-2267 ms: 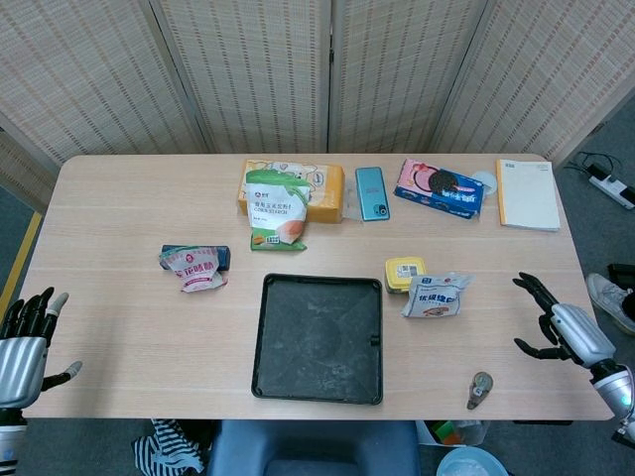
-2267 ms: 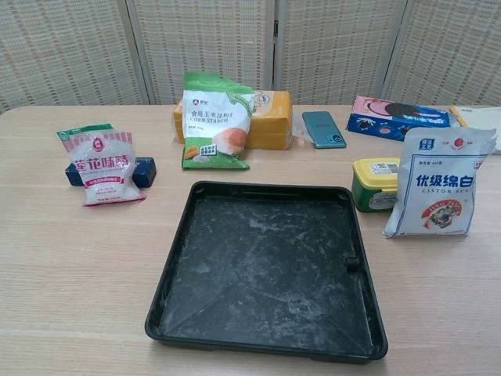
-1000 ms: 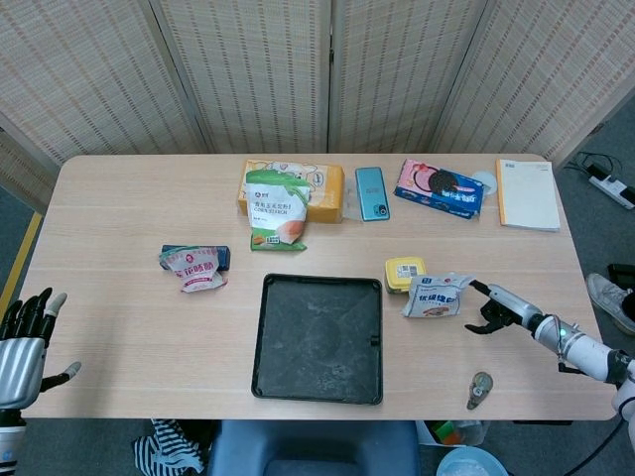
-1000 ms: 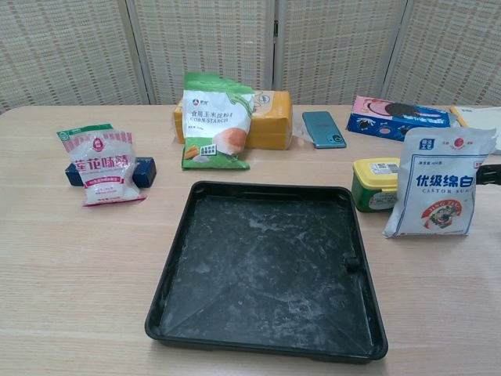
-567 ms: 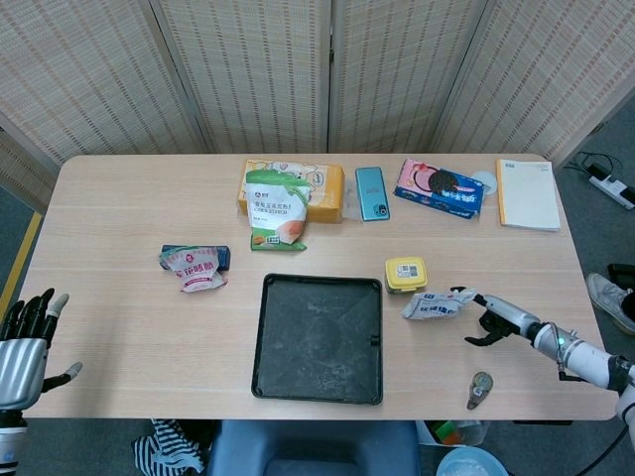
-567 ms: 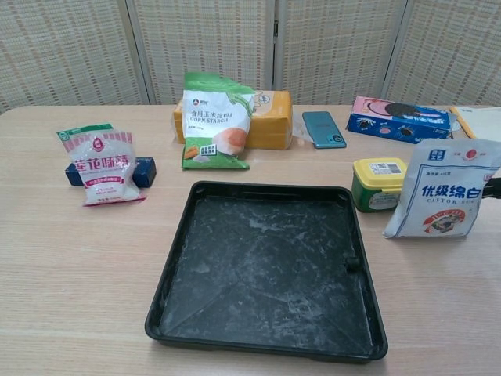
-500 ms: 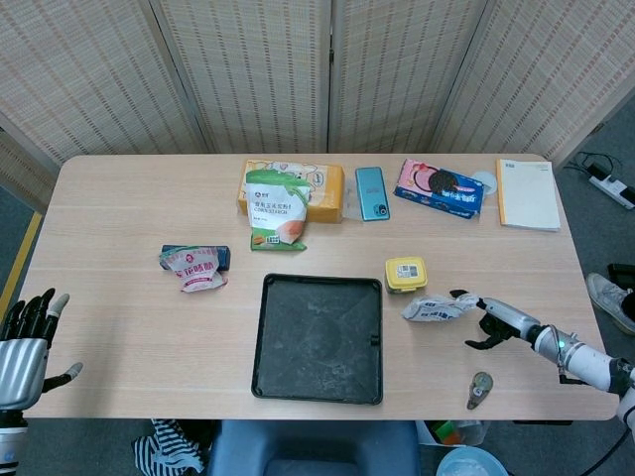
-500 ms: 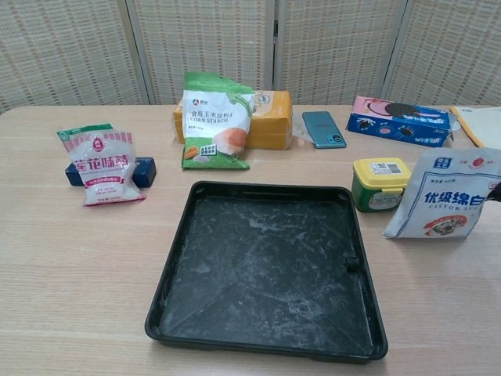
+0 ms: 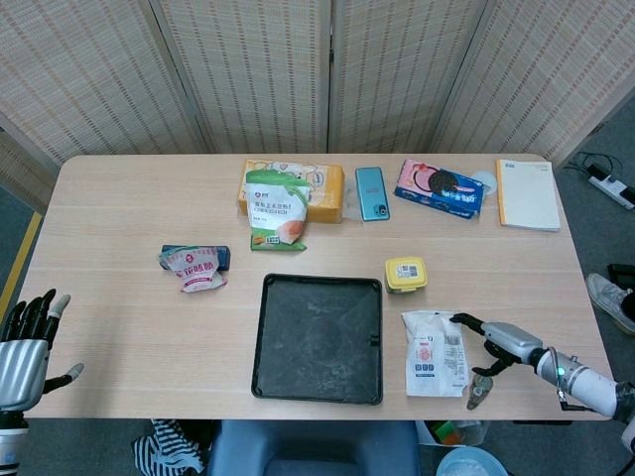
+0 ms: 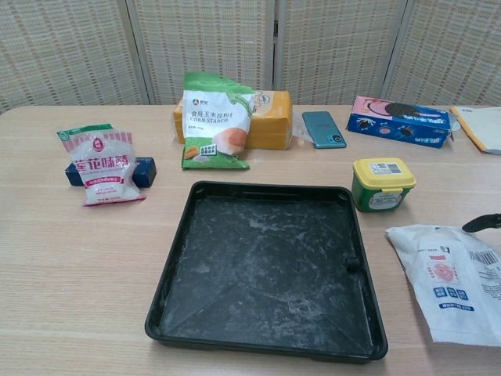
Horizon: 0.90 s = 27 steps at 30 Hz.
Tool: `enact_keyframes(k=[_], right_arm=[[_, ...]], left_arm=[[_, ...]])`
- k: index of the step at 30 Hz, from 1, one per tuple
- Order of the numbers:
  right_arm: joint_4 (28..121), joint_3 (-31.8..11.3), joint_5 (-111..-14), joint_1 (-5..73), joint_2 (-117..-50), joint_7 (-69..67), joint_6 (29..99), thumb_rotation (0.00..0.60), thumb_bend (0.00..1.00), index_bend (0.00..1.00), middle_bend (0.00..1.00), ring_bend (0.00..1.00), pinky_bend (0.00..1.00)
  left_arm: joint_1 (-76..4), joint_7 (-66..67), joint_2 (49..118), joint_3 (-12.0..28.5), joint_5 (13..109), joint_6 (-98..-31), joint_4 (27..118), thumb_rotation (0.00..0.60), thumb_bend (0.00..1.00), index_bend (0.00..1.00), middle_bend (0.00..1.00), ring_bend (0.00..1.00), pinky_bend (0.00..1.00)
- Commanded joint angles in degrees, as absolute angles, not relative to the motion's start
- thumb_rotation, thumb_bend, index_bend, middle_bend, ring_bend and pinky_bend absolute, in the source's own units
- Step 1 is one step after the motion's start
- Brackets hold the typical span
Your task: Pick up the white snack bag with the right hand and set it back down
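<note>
Head view shows the white snack bag (image 9: 435, 353) lying flat on the table (image 9: 119, 218), back face up, just right of the black tray (image 9: 318, 338) and nearer than the yellow-lidded tub (image 9: 406, 274). The right hand (image 9: 496, 343) sits at the bag's right edge with fingers spread; one fingertip reaches the bag's upper right corner, but no grip on the bag is evident, so the hand is judged released. The left hand (image 9: 24, 342) hangs off the near left table edge, fingers apart, holding nothing. In the chest view only a dark fingertip (image 10: 482, 223) shows at the right border, above the bag (image 10: 454, 280). Judgement: the bag is flat and not held, so a pickup would call for thumb and fingers closing on the right edge or a corner seam, lifting straight up. A small metal item (image 9: 480, 387) lies close by the hand and should be kept clear, as should the tray's rim.
</note>
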State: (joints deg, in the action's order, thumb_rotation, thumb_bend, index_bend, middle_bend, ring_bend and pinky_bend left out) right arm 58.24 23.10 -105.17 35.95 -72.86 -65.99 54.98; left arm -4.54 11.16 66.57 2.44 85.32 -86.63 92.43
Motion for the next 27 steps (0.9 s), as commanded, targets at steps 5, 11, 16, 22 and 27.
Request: enact_keyframes(k=[5, 11, 16, 22, 27], right_arm=[[70.37, 21.43, -101.49, 34.42, -66.49, -49.56, 53.99, 0.600, 0.33, 0.00, 0.01, 0.84, 0.98], [76.69, 16.89, -96.39, 31.31, -63.73, -27.46, 56.49, 0.600, 0.33, 0.00, 0.00, 0.80, 0.97], [77.36, 13.16, -92.44, 27.07, -65.37, -9.56, 60.82, 0.600, 0.33, 0.00, 0.00, 0.75, 0.94], [72.70, 11.78, -94.17, 24.49, -69.15, -7.72, 65.42, 0.600, 0.33, 0.00, 0.00, 0.74, 0.93], [69.59, 11.81, -96.70, 23.91, -71.89, -6.41, 66.64, 0.600, 0.33, 0.00, 0.00, 0.74, 0.93]], left_arm=[[-4.50, 11.32, 66.68, 2.39, 85.37, -86.66, 92.46, 0.600, 0.14, 0.00, 0.00, 0.04, 0.01], [-4.53, 11.41, 66.74, 2.51, 85.21, -86.62, 92.44, 0.600, 0.14, 0.00, 0.00, 0.05, 0.01], [-4.41, 11.22, 66.69, 2.48, 85.33, -86.85, 92.46, 0.600, 0.14, 0.00, 0.00, 0.05, 0.01], [-4.56, 11.93, 66.95, 2.55, 85.07, -86.51, 92.34, 0.600, 0.14, 0.00, 0.00, 0.05, 0.01], [-4.55, 12.33, 67.11, 2.63, 84.91, -86.57, 92.44, 0.600, 0.14, 0.00, 0.00, 0.05, 0.01]])
